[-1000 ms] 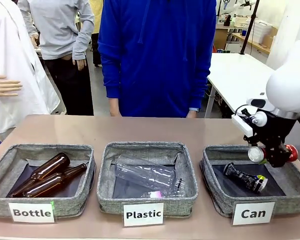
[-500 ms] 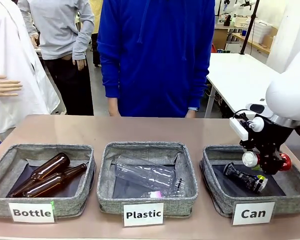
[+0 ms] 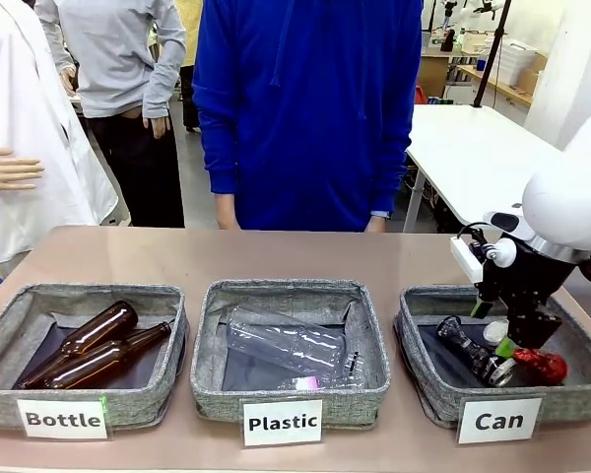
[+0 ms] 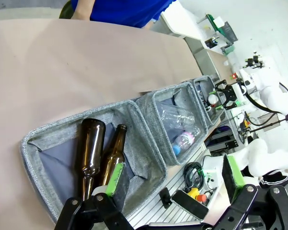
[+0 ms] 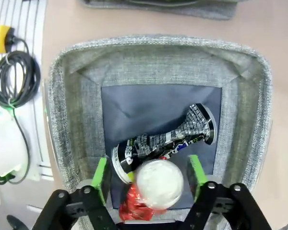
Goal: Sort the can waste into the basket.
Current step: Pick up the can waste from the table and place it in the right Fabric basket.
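Note:
The grey "Can" basket (image 3: 421, 382) stands at the table's front right. A crushed black can (image 3: 471, 354) lies inside it, and a shiny red can (image 3: 543, 367) rests on the lining beside it. My right gripper (image 3: 499, 330) hangs low over the basket, open. In the right wrist view the red can (image 5: 137, 207) with its silver end lies under my right gripper (image 5: 149, 178). The green pads (image 5: 101, 176) stand clear of the can on both sides. The black can (image 5: 165, 141) lies just beyond, inside the basket (image 5: 153, 55). My left gripper (image 4: 174, 173) is open and holds nothing.
The "Plastic" basket (image 3: 209, 378) at the middle holds clear bottles (image 3: 288, 345). The "Bottle" basket (image 3: 170, 365) at the left holds two brown glass bottles (image 3: 97, 350). A person in blue (image 3: 310, 108) stands at the far edge, with other people behind at the left.
My right gripper has come down into the Can basket and opened. The red can has left its jaws and now lies on the lining beside the black can.

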Robot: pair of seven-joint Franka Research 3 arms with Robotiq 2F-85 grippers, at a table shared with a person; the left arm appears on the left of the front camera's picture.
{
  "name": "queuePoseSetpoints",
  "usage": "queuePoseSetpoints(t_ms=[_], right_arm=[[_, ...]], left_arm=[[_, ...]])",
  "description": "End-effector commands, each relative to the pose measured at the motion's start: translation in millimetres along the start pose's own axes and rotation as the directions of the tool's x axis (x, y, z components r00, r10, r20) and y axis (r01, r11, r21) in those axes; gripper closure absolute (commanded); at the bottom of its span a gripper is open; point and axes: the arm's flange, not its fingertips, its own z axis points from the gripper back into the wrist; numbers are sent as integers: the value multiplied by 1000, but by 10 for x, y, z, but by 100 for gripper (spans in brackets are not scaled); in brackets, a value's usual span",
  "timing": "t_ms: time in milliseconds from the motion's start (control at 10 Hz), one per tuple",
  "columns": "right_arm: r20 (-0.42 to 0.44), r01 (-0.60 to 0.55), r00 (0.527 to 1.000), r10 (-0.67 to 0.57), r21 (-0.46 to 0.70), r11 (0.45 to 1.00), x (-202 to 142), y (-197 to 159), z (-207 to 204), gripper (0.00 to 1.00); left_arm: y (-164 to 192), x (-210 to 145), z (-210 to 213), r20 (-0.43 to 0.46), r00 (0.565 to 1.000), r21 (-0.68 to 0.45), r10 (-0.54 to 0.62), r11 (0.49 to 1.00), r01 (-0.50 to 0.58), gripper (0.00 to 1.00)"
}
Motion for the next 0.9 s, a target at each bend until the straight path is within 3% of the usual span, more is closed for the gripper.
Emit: queuePoseSetpoints(t_ms=[0,300,400,500,600,700,800], right_arm=[[32,60,998,-59,-18,998,12,30,-53,0],[150,178,971,-184,53,983,-69,-45,22,0],[244,280,923,-298,106,954,-138,-80,102,0],[344,430,783,-517,300,851,-209,-108,255,0],[368,518,479,-797,614,595,-281,-146,445,0],[379,534,253,-890,713,456,-416,-179,528,0],[408,490,80,-910,778,392,-562,-153,569,0]], left_arm=[[-11,-23,14,-3,1000,-1,-4,1000,4,0],[-11,-23,14,-3,1000,-1,-4,1000,4,0],[-11,-23,14,-3,1000,-1,-4,1000,4,0],[-11,-23,14,-3,1000,-1,-4,1000,4,0],[-11,-23,14,-3,1000,-1,-4,1000,4,0],[-11,-23,14,-3,1000,-1,-4,1000,4,0],[-11,-23,14,-3,1000,-1,-4,1000,4,0]])
